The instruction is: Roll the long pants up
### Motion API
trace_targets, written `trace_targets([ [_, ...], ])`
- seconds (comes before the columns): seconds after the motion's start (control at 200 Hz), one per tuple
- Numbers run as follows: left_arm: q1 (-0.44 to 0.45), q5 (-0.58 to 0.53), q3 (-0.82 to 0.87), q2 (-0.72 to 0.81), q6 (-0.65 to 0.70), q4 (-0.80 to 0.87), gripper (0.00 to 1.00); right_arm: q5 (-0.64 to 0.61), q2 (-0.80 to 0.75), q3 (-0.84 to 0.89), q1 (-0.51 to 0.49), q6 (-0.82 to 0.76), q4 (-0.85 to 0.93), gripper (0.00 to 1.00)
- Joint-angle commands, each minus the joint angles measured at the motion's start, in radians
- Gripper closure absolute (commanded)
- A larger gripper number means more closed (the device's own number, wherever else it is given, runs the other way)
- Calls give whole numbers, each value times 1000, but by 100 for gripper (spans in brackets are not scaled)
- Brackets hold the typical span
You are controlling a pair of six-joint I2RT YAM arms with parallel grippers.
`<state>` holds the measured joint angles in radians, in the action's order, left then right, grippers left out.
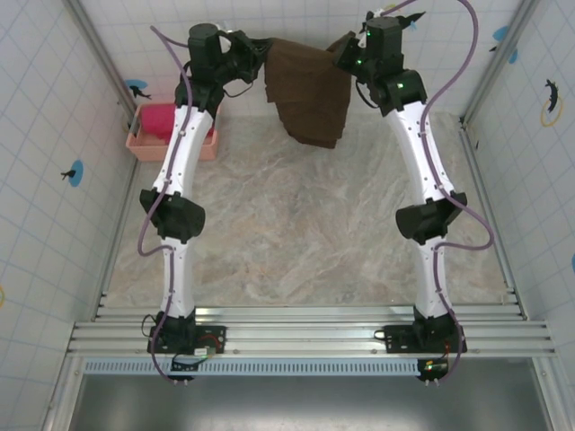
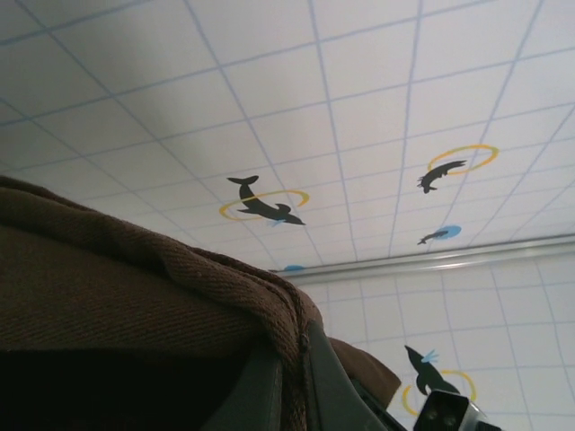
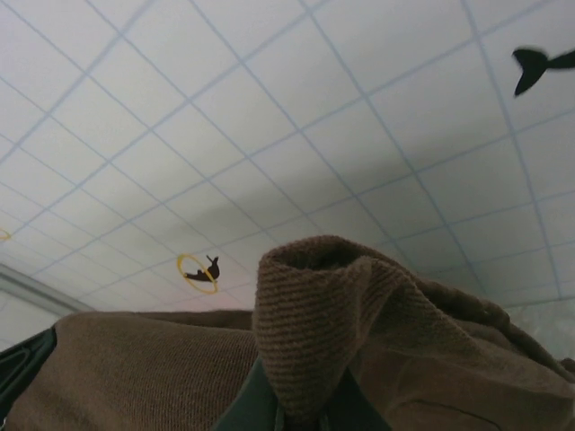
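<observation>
long pants (image 1: 305,90) | left end effector (image 1: 260,54) gripping | right end effector (image 1: 349,47) gripping

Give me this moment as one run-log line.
long pants: held up, hanging by top edge | left end effector: shut on pants edge | right end effector: shut on pants edge | pink cloth: in tray

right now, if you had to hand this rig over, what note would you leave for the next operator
Left gripper: jaws shut on one upper edge of the dark brown soft fabric long pants.
Right gripper: jaws shut on the other upper edge.
Pants hang bunched between them over the far end of the marble-patterned table.
Done: pants grasped and lifted.
Left: lay them out flat, then roll them up.
</observation>
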<state>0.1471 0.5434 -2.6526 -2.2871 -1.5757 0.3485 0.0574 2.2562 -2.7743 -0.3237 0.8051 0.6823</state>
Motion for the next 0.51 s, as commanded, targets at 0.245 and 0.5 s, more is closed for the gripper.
trace_targets([
  [0.245, -129, 31, 956, 654, 118, -338, 100, 87, -389, 656, -91, -113, 212, 100],
  [0.5, -126, 69, 1693, 1117, 275, -107, 100, 60, -869, 1692, -263, 108, -5, 100],
])
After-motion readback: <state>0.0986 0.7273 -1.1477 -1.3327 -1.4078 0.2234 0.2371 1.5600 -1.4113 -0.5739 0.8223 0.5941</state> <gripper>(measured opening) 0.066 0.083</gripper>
